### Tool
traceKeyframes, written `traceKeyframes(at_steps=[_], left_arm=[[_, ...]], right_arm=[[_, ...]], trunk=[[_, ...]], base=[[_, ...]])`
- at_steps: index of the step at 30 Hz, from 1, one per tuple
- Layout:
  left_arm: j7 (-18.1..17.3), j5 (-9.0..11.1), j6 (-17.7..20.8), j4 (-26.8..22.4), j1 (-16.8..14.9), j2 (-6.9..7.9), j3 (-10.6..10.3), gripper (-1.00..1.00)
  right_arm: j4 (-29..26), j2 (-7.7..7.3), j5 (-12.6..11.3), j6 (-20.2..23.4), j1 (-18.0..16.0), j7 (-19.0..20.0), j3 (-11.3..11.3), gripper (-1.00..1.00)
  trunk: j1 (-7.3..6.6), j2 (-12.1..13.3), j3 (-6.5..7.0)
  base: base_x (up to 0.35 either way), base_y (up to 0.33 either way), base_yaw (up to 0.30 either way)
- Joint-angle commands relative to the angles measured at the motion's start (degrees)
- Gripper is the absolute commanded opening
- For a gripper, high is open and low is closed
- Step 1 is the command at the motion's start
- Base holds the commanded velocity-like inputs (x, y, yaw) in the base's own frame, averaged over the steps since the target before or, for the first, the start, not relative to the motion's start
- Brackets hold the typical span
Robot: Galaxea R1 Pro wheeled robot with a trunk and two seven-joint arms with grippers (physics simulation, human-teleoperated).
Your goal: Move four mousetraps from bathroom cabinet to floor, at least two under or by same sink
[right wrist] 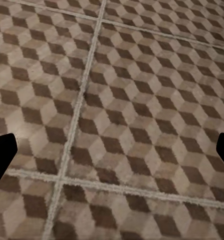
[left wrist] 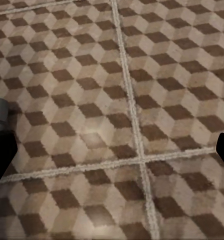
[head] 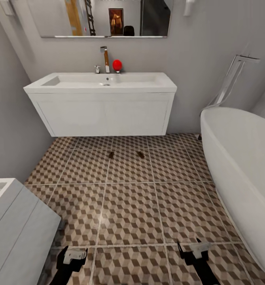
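Two small brown mousetraps point(head: 111, 154) point(head: 141, 154) lie on the cube-patterned bathroom floor point(head: 128, 206), just in front of the white sink point(head: 101, 85) on its drawer-front unit. Other mousetraps and the orange-brown cabinet are out of view. My left gripper point(head: 74, 255) and right gripper point(head: 194, 250) hang low at the near edge of the head view, well short of the traps. In the wrist views the left gripper point(left wrist: 112, 155) and right gripper point(right wrist: 112, 152) are open over bare tiles, fingertips wide apart with nothing between them.
A white oval bathtub point(head: 243, 158) runs along the right side, with a chrome floor tap point(head: 231, 79) behind it. A second white unit point(head: 17, 225) juts in at the near left. A faucet and a red object point(head: 116, 65) sit on the sink's back edge.
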Motion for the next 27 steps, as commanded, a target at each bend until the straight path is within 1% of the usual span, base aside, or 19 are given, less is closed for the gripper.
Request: traceKeyframes(at_steps=[1,27], left_arm=[[0.04,0.35,-0.21,0.16,-0.03,-0.05,-0.47,1.0],[0.18,0.35,0.25,0.16,0.3,-0.09,-0.47,1.0]], right_arm=[[0.0,-0.01,-0.18,-0.1,0.11,-0.37,0.51,1.0],[0.03,0.01,-0.2,0.05,0.57,-0.69,0.51,1.0]], trunk=[[-0.23,0.4,0.15],[-5.94,10.83,4.81]], base=[[0.0,0.0,0.0],[0.0,0.0,0.0]])
